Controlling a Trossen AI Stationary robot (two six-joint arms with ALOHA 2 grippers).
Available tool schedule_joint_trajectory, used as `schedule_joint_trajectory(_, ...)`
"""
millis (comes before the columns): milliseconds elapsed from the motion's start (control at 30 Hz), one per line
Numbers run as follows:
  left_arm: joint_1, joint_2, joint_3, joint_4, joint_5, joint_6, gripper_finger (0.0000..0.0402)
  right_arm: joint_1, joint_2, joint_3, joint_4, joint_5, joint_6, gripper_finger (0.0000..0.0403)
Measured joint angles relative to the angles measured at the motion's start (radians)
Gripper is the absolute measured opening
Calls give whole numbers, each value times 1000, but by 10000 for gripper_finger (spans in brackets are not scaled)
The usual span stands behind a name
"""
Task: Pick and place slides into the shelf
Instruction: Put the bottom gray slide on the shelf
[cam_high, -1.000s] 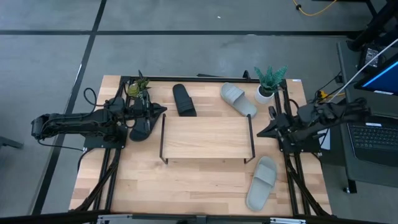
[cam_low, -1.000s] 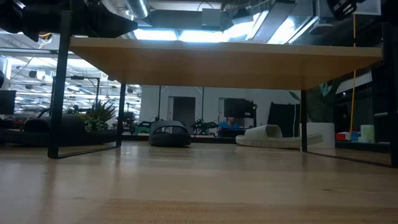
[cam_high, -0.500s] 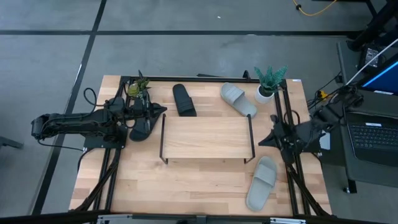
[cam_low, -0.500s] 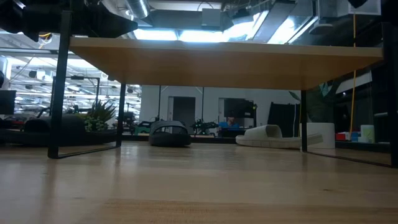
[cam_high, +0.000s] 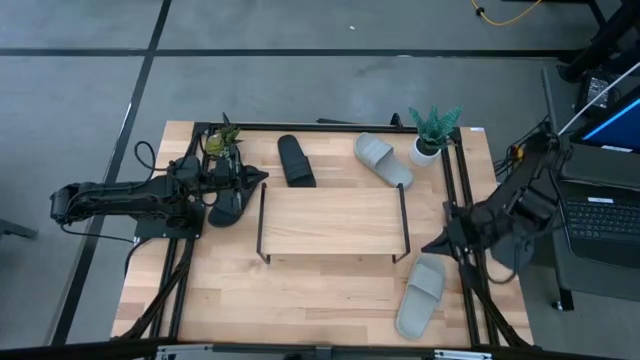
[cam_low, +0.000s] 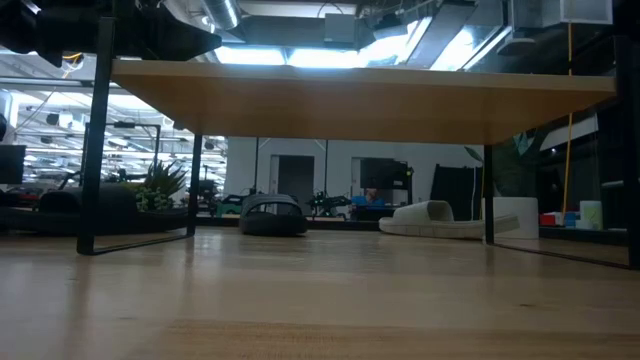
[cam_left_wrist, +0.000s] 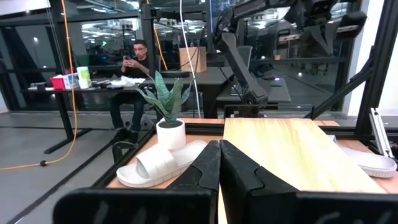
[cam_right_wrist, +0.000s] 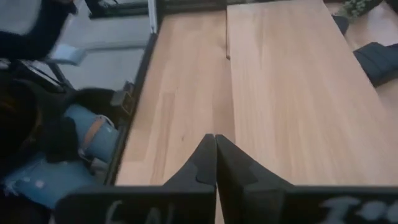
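The shelf (cam_high: 333, 220) is a light-wood board on black wire end frames, mid-table. One black slide (cam_high: 295, 160) lies beyond its far left corner, and the other black slide (cam_high: 225, 206) lies left of it, under my left arm. A grey slide (cam_high: 383, 160) rests sole down near the far right, and the second grey slide (cam_high: 420, 292) lies by the near right corner. My left gripper (cam_high: 260, 177) hangs shut above the shelf's left end. My right gripper (cam_high: 432, 243) is shut, off the shelf's right end and above the near grey slide's toe end.
A white-potted plant (cam_high: 430, 135) stands at the far right corner and a small green plant (cam_high: 222, 138) at the far left. Black frame rails run along both table sides. A laptop (cam_high: 600, 225) sits off the right edge. Bare tabletop lies near the shelf's front.
My right arm has swung toward the table's near edge, carrying its shut gripper from beside the shelf's right end frame to just above the near grey slide. The left arm and all the slides have kept still.
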Motion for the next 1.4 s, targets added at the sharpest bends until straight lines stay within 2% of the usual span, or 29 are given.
schedule_joint_trajectory(167, 0, 0, 0, 0, 0, -1, 0, 62, 98, 46, -100, 51, 170, 0)
schedule_joint_trajectory(433, 0, 0, 0, 0, 0, -1, 0, 126, 261, 73, -116, 41, 442, 0)
schedule_joint_trajectory(600, 0, 0, 0, -1, 0, -1, 0, 166, 381, 225, -253, 32, 618, 0)
schedule_joint_trajectory(767, 0, 0, 0, -1, 0, -1, 0, 190, 530, 405, -427, 25, 712, 0)
schedule_joint_trajectory(1000, 0, 0, 0, -1, 0, 2, 0, 190, 702, 521, -542, -117, 863, 0)
schedule_joint_trajectory(1167, 0, 0, 0, -1, 0, 2, 0, 190, 775, 546, -547, -131, 950, 0)
schedule_joint_trajectory(1400, 0, 0, 0, -1, 0, 6, 0, 190, 834, 546, -520, -330, 1155, 0)
